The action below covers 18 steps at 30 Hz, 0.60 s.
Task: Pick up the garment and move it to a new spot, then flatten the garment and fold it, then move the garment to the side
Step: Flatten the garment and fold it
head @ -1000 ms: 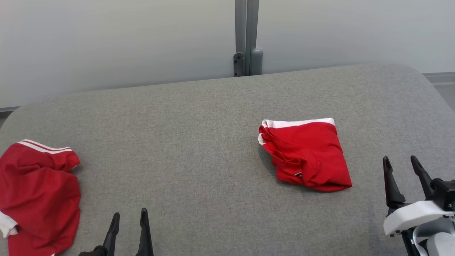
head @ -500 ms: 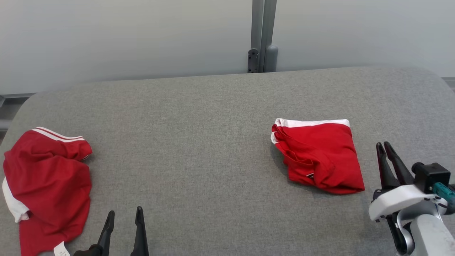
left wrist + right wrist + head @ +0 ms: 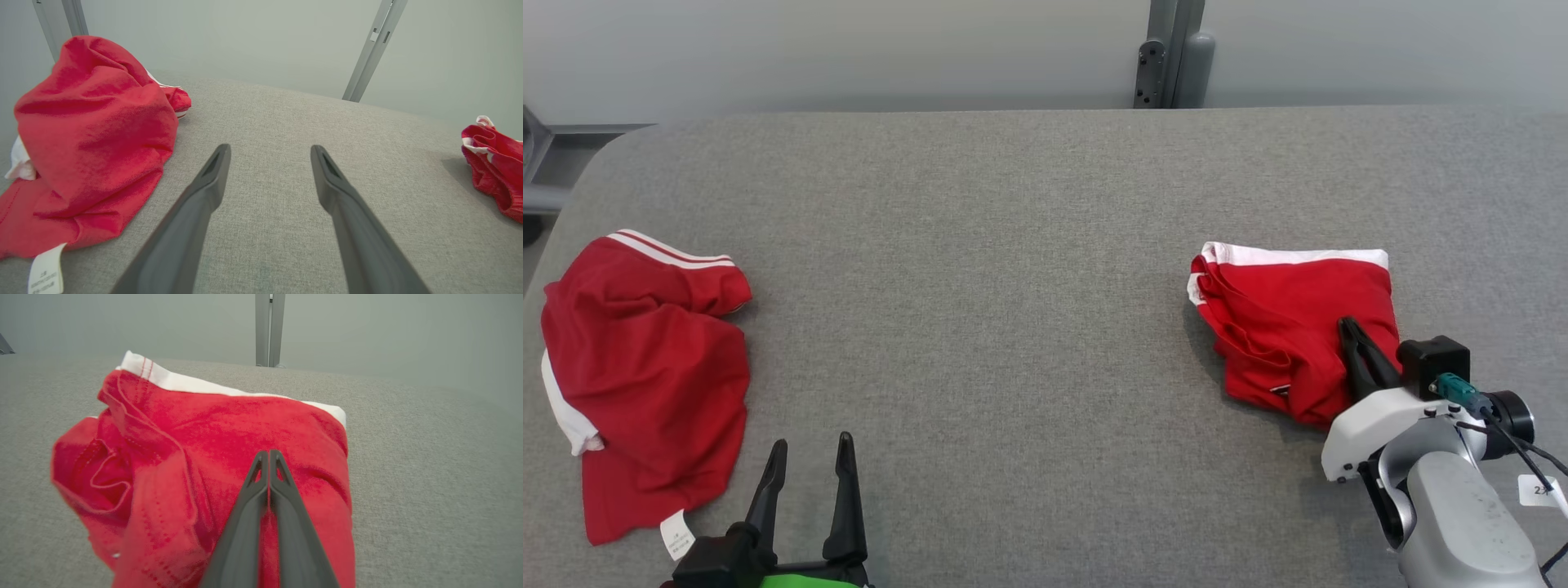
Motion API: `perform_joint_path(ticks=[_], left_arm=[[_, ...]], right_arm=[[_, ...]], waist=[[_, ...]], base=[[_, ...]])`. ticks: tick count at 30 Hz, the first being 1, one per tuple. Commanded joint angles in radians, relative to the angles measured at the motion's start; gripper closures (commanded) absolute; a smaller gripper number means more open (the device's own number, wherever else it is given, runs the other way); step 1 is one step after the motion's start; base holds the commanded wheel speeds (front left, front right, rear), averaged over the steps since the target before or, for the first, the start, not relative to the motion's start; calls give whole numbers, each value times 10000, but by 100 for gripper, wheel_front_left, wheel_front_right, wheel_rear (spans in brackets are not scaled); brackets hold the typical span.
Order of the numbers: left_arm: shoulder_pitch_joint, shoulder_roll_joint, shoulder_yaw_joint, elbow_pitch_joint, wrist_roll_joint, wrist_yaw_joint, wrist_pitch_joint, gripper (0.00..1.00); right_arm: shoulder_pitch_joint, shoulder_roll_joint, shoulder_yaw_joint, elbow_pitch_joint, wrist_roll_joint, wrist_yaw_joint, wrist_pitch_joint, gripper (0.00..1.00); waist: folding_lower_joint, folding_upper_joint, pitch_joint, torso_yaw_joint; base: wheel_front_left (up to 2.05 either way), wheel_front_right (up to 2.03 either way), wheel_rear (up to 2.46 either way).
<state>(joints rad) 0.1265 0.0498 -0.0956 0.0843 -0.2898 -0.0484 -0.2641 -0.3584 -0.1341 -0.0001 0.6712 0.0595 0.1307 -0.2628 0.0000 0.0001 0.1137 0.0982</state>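
Red folded garment (image 3: 1290, 310) beneath right hand (image 3: 1347, 327), tips pressed together; left hand (image 3: 813, 441) spread apart.

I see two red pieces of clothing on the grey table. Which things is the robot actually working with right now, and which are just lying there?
In the job:
folded red garment, on the right
right gripper, jaws shut, tips over that garment

Just lying about:
crumpled red garment, on the left, untouched
left gripper, jaws open, over the grey table
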Motion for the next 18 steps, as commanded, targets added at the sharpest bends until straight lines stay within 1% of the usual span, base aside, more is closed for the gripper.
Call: perform_joint_path(ticks=[1,7,11,14,18], left_arm=[[-130,20,24,7,5,26,-1,0],[-132,18,45,-4,-61,88,-1,0],[-175,20,-102,33,-146,126,-1,0],[-215,20,-144,50,-174,132,-1,0],[-171,20,-174,65,-164,132,-1,0]], right_arm=[[6,63,28,4,-36,0,-24,100],[474,213,819,-423,286,-1,-24,100],[446,387,1504,6,428,0,-24,100],[119,479,2067,319,541,0,-24,100],[-80,597,2752,388,645,0,-24,100]], waist=[[0,-1,125,159],[0,-1,94,160],[0,-1,46,152],[0,-1,2,174],[0,-1,-132,229]], base=[[0,0,0],[0,0,0],[0,0,0],[0,0,0],[0,0,0]])
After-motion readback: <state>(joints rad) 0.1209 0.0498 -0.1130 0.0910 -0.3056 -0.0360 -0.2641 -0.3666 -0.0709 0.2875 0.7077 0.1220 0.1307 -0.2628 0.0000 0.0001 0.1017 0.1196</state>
